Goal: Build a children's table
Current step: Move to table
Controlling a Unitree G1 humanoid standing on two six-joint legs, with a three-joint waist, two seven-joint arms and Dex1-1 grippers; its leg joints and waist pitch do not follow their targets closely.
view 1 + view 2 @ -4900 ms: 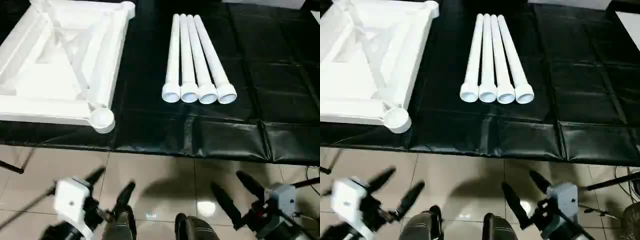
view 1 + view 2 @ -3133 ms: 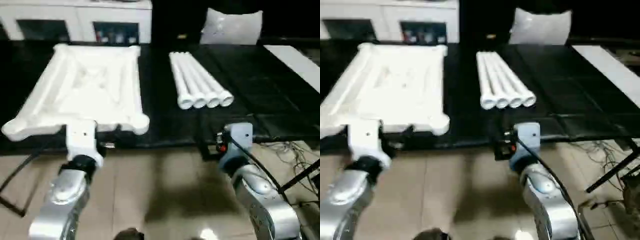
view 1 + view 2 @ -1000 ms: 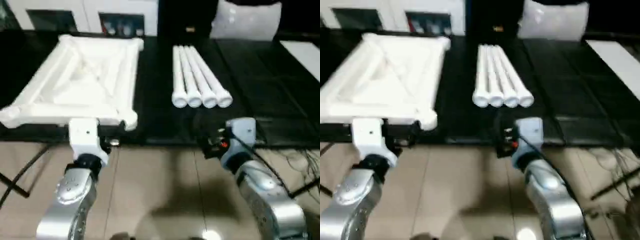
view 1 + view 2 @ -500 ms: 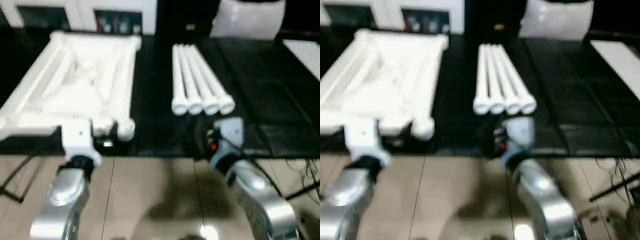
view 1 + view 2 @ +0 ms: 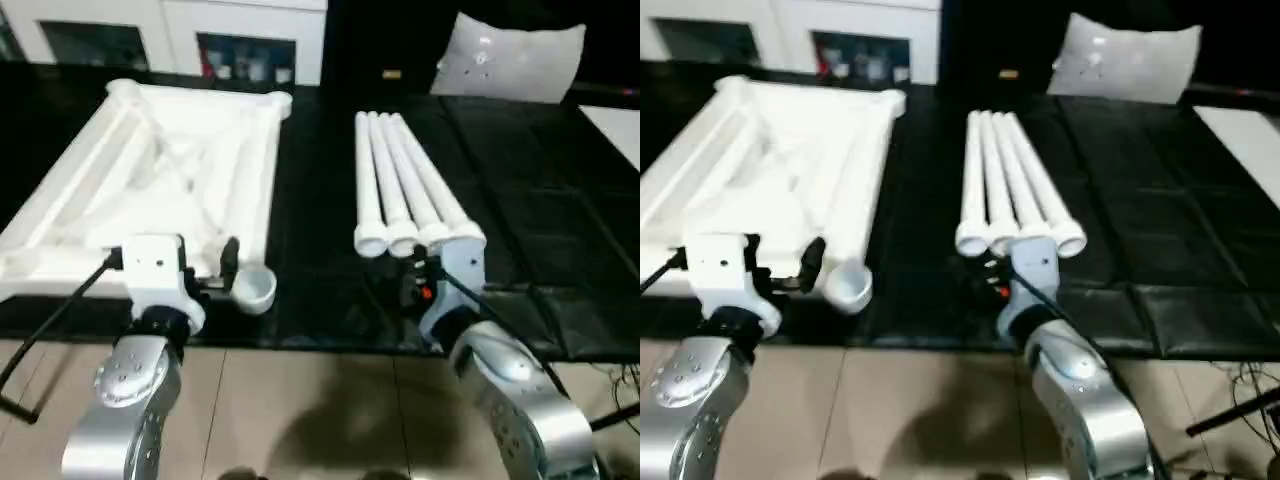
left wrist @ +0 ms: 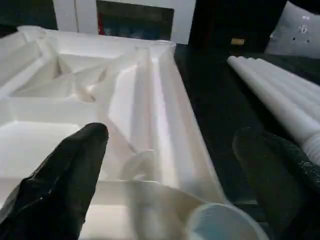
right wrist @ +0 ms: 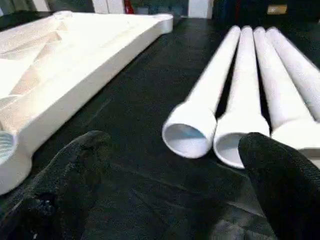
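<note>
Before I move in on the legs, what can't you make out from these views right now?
- Legs: the rightmost one's open end sits behind the right wrist housing in the left head view.
- Table top: its near left corner is cut off by the picture edge.
- Cabinet contents: too small.

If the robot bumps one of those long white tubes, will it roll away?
Probably a bit. The legs are round and smooth, lying flat on the black mat, so a sideways nudge could roll one. They lie side by side, which may hold the middle ones. They look stiff and hollow, likely light.
</note>
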